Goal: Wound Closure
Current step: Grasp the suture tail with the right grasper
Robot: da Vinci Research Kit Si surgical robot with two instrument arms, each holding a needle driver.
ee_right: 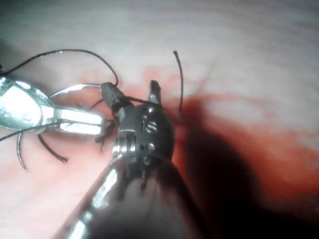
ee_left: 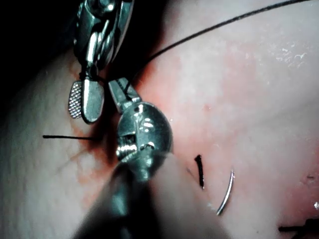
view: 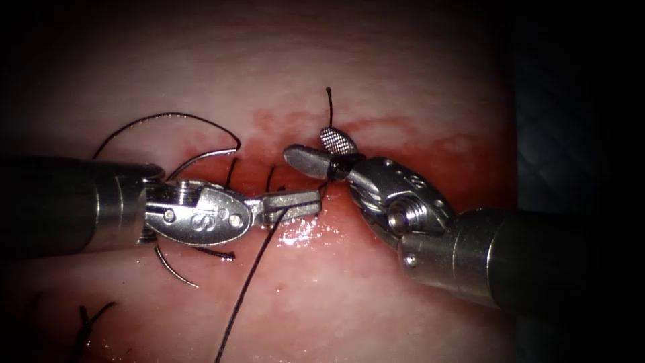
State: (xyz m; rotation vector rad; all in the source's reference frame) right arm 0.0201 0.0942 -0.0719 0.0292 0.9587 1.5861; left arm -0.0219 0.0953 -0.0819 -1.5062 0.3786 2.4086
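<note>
My left tool (view: 310, 199) reaches in from the left, jaws shut on the black thread (view: 250, 277), which trails down over the tissue (view: 376, 302). My right tool (view: 310, 146) stands open just above it, over the red cut (view: 295, 232), holding nothing; a turn of thread lies around the base of its jaws. A short thread end (view: 329, 104) sticks up behind it. The curved needle (view: 201, 156) lies free on the tissue left of the cut, passing beneath the left tool's wrist. The needle (ee_left: 227, 194) and the needle (ee_right: 75, 89) show in both wrist views. Left tool (ee_left: 119, 87) meets the open right tool (ee_right: 129, 88).
A thin loop of thread (view: 168, 115) arcs over the tissue above the left shaft. Cut thread ends (view: 91, 321) lie at the lower left, with short stitch tails (view: 232, 171) by the cut. Red fluid (view: 430, 151) stains the tissue behind the right tool.
</note>
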